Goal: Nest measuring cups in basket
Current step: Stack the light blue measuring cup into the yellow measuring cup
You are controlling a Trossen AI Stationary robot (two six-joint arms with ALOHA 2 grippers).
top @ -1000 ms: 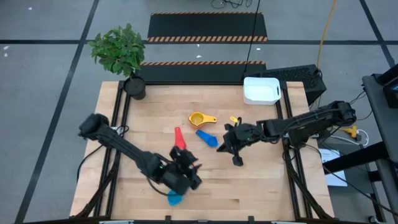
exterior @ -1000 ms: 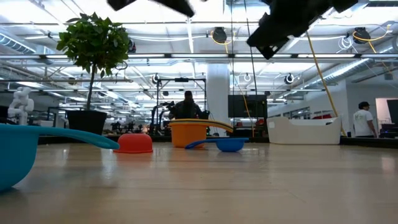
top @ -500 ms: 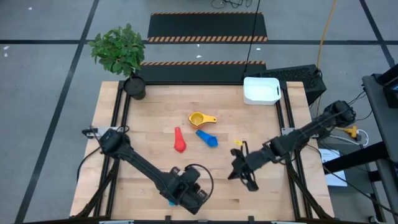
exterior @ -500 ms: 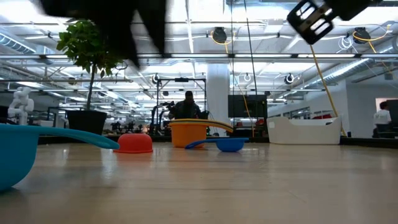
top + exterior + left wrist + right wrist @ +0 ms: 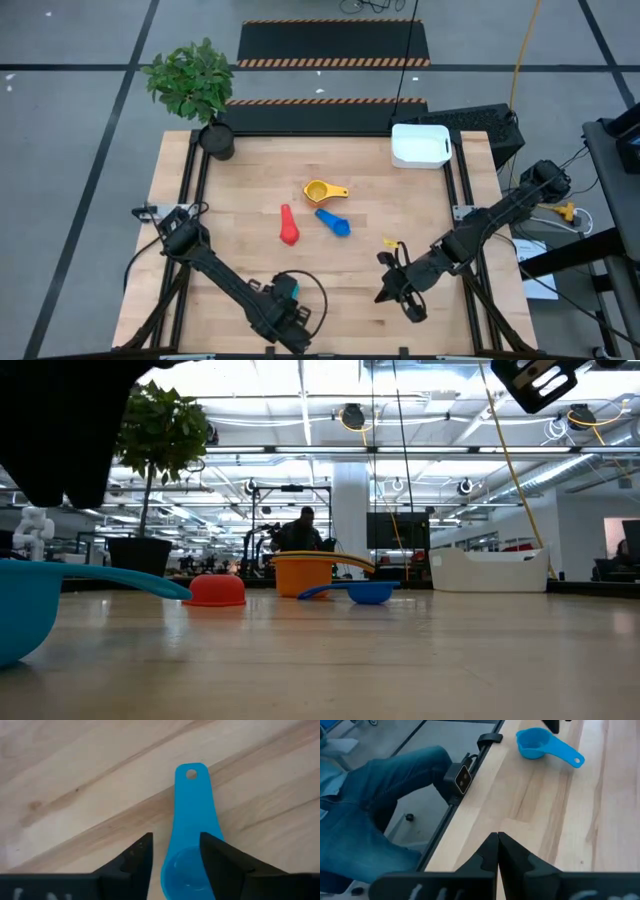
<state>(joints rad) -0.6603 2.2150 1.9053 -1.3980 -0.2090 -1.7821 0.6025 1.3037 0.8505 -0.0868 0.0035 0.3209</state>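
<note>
Both arms have dropped toward six o'clock: left gripper (image 5: 172, 857) hovers above the light blue cup (image 5: 189, 840), fingers apart and ungripped, right gripper (image 5: 497, 851) is pinched empty, and the basket (image 5: 420, 146) at one o'clock holds nothing.

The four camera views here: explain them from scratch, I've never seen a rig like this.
This is a robot with two dark arms at a wooden table, each ending in a two-finger gripper. One picture looks straight down, one looks level across the tabletop, and one camera rides on each wrist. On the table lie an orange cup, a red cup, a medium blue cup and a small yellow cup. A white basket and a plant pot stand at the back corners. The left gripper is open, hovering above a light blue cup. The right gripper is shut, holding nothing.
</note>
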